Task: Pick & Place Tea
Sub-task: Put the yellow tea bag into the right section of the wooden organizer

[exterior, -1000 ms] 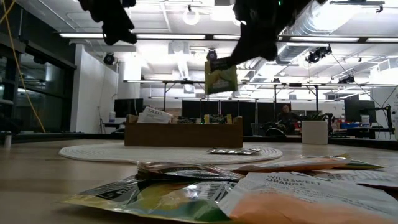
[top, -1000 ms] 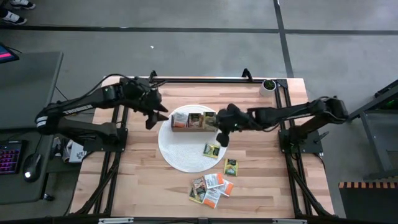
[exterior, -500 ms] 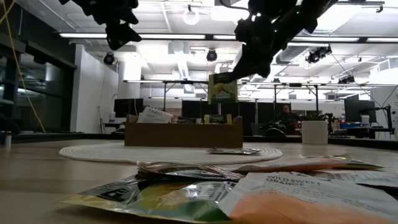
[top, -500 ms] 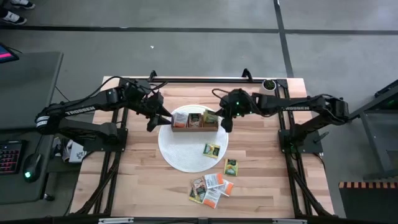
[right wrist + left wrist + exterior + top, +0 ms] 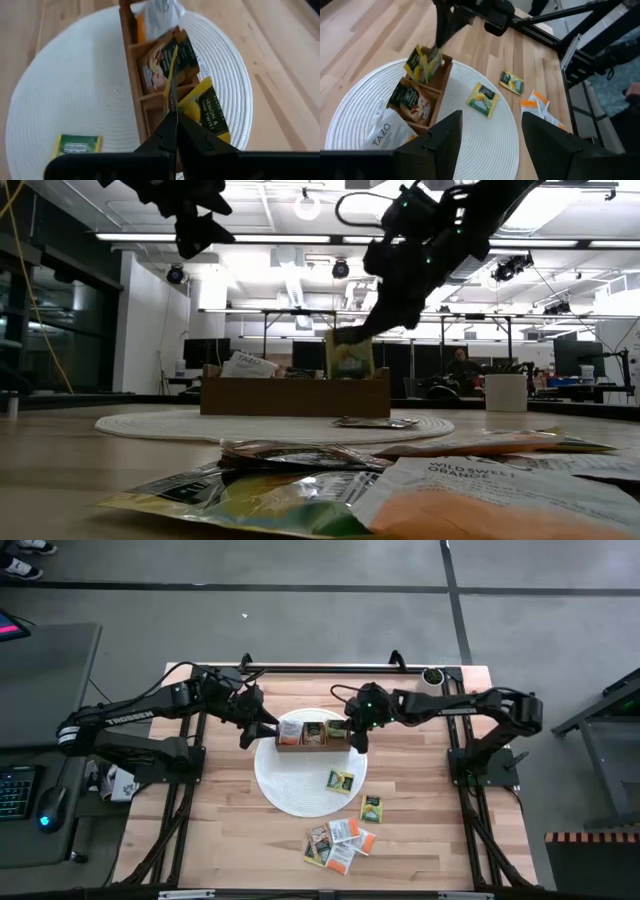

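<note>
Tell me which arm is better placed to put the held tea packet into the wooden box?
The right. Its tool already grips the yellow-green packet directly over the wooden box's end compartment. The left tool hovers open beside the box's other end, holding nothing.

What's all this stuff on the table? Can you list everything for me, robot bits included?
Wooden three-compartment box: one, brown, on the mat, tea packets standing inside.
Round woven mat: one, white, table centre.
Green-yellow tea packet: one, held at the box's right end.
Loose tea packets on the mat: one, green-yellow.
Packet off the mat: one, green.
Packet pile: several, orange, white, green, near the front edge.
Small pot: one, white, far right corner.
Left tool: open, hovering left of the box.
Right tool: shut on the packet.
</note>
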### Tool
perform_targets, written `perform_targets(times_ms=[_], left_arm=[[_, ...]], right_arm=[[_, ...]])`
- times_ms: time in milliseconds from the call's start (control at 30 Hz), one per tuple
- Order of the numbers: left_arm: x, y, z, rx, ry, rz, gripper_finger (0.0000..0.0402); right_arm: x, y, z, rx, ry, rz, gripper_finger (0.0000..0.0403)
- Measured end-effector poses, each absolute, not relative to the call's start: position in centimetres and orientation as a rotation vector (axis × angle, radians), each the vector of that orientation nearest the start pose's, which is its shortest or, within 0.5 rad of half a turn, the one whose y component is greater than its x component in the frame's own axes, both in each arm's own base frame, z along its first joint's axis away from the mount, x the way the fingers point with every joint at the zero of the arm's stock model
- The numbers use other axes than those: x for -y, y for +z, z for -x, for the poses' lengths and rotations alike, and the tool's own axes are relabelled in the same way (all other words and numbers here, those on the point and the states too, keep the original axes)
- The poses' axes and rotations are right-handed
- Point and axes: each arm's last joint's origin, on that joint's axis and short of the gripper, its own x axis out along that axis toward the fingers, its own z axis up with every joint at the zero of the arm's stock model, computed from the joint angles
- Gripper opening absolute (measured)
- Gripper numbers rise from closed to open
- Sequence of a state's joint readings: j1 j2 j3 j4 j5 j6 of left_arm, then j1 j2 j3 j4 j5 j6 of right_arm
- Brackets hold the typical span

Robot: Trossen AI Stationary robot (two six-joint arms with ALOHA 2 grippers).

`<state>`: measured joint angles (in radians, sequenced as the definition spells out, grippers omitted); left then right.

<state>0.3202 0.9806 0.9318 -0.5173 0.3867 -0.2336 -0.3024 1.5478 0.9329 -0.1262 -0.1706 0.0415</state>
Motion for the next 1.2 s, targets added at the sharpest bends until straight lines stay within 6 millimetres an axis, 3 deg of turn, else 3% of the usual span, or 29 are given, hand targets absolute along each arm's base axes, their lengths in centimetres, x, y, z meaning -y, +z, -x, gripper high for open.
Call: perform_targets(times_ms=[800, 1067, 1200], left_arm=[[-5.4, 32.5, -19.7, -0.484, 0.001, 0.43, 0.0204], [-5.4, 32.5, -19.7, -0.483, 0.007, 0.451, 0.0204], [-5.4, 32.5, -19.7, -0.483, 0.009, 0.462, 0.0204]], right_arm=[[9.9, 20.3, -30.5, -0.746, -0.115, -0.186, 0.0], [9.7, 18.4, -31.3, -0.796, -0.101, -0.209, 0.0], [9.8, 18.5, -31.5, -0.779, -0.114, -0.208, 0.0]])
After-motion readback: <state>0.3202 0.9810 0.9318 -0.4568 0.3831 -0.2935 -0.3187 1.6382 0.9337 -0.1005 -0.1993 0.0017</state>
